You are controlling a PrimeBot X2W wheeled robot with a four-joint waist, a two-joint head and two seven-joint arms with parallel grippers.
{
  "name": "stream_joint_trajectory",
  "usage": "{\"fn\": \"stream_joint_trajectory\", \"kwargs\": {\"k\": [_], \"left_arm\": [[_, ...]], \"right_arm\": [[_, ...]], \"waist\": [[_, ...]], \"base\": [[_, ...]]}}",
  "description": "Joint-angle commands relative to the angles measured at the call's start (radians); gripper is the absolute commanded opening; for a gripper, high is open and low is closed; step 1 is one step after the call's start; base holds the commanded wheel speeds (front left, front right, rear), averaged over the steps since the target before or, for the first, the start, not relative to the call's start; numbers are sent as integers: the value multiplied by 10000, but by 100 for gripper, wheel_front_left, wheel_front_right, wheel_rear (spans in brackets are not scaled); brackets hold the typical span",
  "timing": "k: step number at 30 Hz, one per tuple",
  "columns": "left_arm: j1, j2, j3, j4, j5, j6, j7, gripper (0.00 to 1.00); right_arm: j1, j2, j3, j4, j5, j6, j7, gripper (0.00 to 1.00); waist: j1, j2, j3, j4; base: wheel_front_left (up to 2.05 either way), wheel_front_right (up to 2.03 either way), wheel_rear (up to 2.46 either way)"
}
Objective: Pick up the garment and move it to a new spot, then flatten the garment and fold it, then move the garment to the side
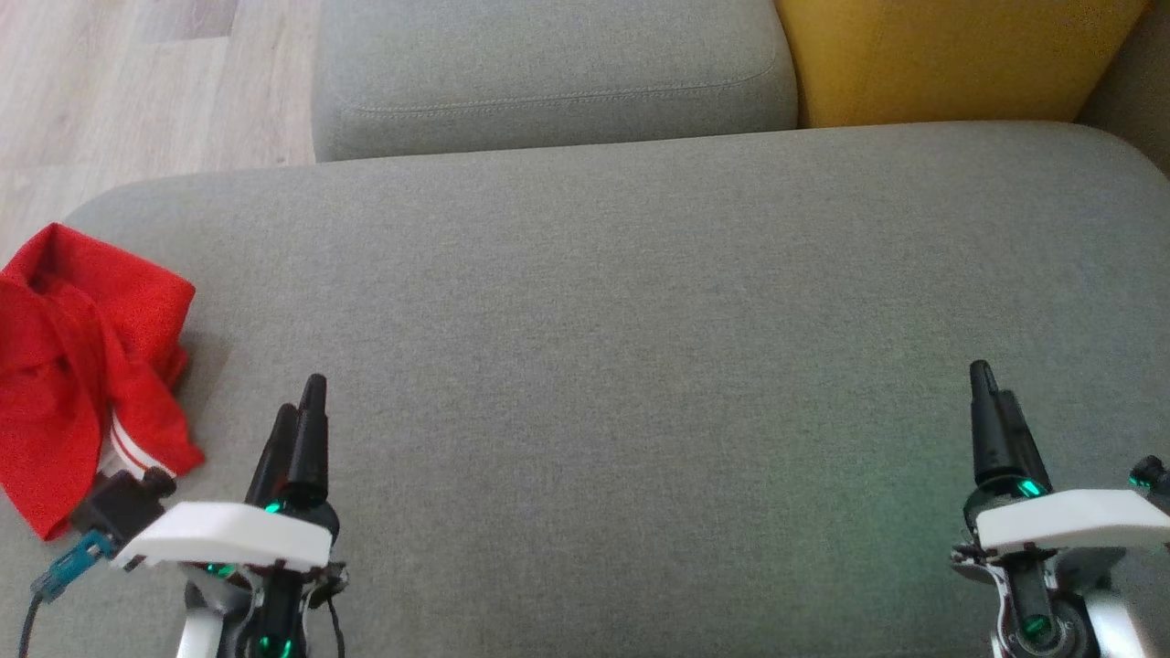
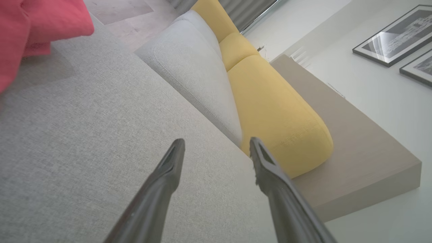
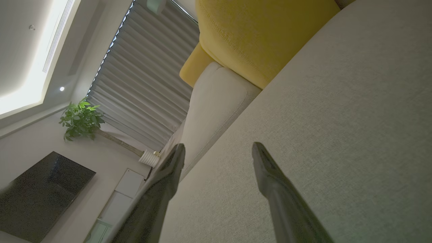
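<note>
Closest to the lens are the two hands at the bottom of the head view: left hand (image 1: pixel 302 395) low on the left, right hand (image 1: pixel 994 382) low on the right, well apart, both hovering over the grey sofa seat (image 1: pixel 640 320). From up there each pair of fingers overlaps, so you can't really judge the gap, but the wrist views settle it: both hands are wide open, fingers spread with nothing between them. The red garment (image 1: pixel 82 347) sits in a crumpled heap at the far left end of the seat, just left of the left hand and not touching its fingers. Its left side is cut off by the frame edge, and the black camera block (image 1: pixel 123 503) on the left wrist covers its near corner. So the full outline is anyone's guess, same for what kind of clothing it is. Its long axis runs roughly away from the robot, with a white-striped band (image 1: pixel 123 448) at the end nearer the robot. In the left wrist view it's a blurry red patch in the top left corner, cropped. Behind the seat there's a grey back cushion (image 1: pixel 548 73) with a yellow cushion (image 1: pixel 951 55) beside it, and pale wood floor (image 1: pixel 110 82) off the left end.
</note>
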Motion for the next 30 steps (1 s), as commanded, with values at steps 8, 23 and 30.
{"fn": "stream_joint_trajectory", "kwargs": {"k": [8, 23, 30], "left_arm": [[-467, 459, -320, -550, 1493, 413, -347, 100], [-429, 851, -975, -507, 3272, 1032, -786, 100], [-443, 975, -1189, -445, 4004, 1284, -962, 100]], "right_arm": [[-305, -209, 297, -510, -1433, 39, -242, 100], [-237, -181, 579, -440, -3442, 48, -542, 100], [-205, -162, 681, -429, -4285, 52, -612, 100]], "waist": [[0, 0, -39, -4], [0, 0, -90, 8], [0, 0, -107, -7]], "base": [[0, 0, 0], [0, 0, 0], [0, 0, 0]]}}
